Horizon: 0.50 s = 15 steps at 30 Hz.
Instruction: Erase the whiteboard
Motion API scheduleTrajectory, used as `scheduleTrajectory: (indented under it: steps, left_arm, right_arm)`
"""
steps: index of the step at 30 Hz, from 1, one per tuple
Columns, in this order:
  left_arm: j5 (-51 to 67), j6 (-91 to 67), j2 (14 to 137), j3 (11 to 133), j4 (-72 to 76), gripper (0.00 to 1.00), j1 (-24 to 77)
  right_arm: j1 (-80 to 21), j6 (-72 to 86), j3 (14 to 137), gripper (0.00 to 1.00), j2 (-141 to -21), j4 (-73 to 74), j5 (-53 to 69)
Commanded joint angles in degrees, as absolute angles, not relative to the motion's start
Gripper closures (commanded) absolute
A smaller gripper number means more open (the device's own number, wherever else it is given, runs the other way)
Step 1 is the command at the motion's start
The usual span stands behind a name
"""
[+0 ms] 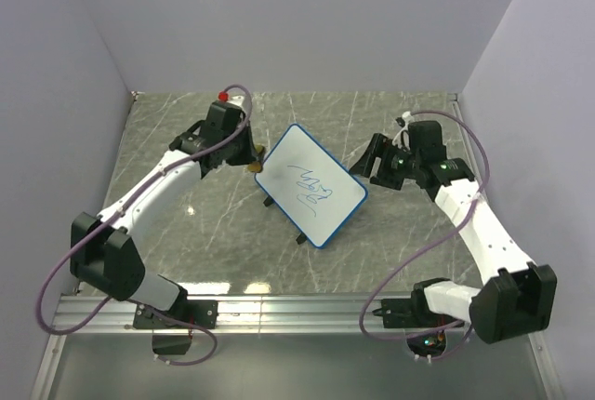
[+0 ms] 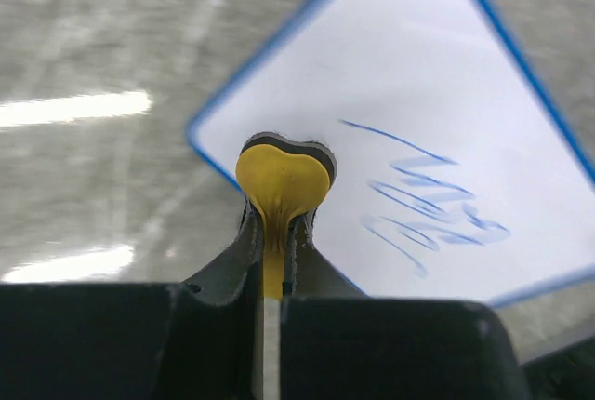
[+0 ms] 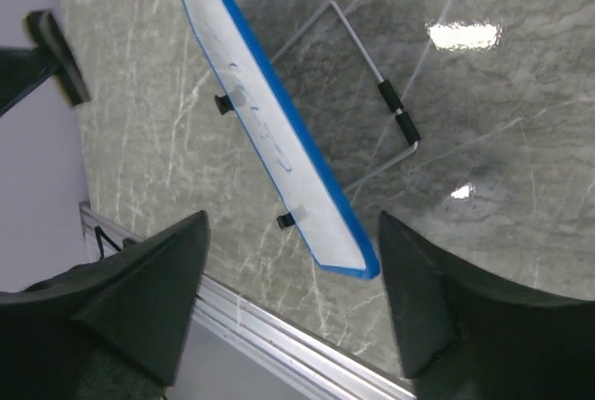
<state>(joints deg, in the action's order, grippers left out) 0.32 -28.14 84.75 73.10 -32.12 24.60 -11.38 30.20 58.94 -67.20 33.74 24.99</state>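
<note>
The whiteboard (image 1: pixel 310 186), white with a thin blue rim and blue scribbles, stands propped on a wire stand in the middle of the table. My left gripper (image 1: pixel 253 164) is shut on the small yellow eraser (image 2: pixel 282 180), held at the board's left corner (image 2: pixel 209 130). The scribbles (image 2: pixel 429 203) lie to the right of the eraser. My right gripper (image 1: pixel 370 164) is open and empty beside the board's right edge; in the right wrist view the board (image 3: pixel 270 130) shows edge-on between the fingers (image 3: pixel 428 298).
The wire stand (image 3: pixel 386 102) props the board from behind. An aluminium rail (image 1: pixel 297 312) runs along the near table edge. Grey walls enclose the marble table (image 1: pixel 167 149) on three sides.
</note>
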Motion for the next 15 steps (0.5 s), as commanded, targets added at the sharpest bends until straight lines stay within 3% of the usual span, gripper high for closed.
scheduleTrajectory:
  steps: [1, 2, 10, 15]
  left_arm:
    - [3.7, -33.4, 82.7, 74.0, -31.5, 1.00, 29.8]
    - [3.7, -35.3, 82.8, 73.9, -30.5, 1.00, 31.1]
    - [1.7, -38.2, 89.2, 79.1, -30.1, 1.00, 44.2]
    - [1.8, -39.6, 91.7, 81.2, -28.3, 1.00, 48.2]
  right_arm:
    - [-11.5, 27.9, 60.3, 0.23, -69.4, 29.9, 27.6]
    - [-11.6, 27.9, 59.9, 0.30, -70.4, 28.8, 28.6]
    - [-12.4, 26.1, 56.0, 0.44, -73.7, 26.8, 31.5]
    - [-13.0, 24.8, 53.5, 0.61, -73.3, 27.0, 32.6]
